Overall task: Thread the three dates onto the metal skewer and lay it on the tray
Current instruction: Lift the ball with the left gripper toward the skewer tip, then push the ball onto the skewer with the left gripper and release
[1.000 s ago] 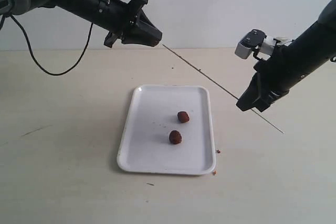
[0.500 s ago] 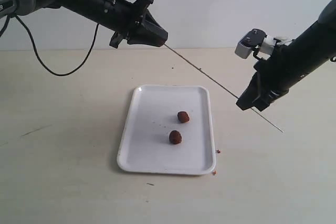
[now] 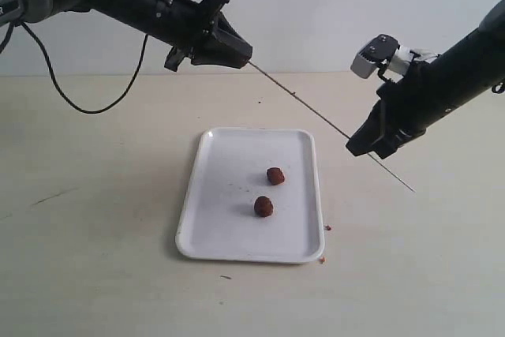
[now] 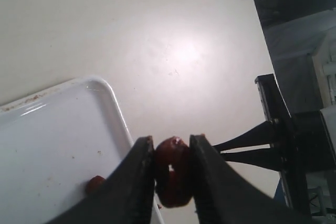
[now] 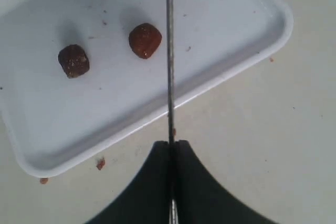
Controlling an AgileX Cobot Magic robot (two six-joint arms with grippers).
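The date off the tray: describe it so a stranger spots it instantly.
From the flat white rectangular tray, look to the black left gripper raised above the pale table. Its jaws pinch a small wrinkled reddish-brown date; the other two dates lie loose on the tray.

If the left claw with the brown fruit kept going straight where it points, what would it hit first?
Most likely the metal skewer: its free end sits right at the left gripper, shut on a date, though whether they touch is unclear. Further along is the right gripper holding it.
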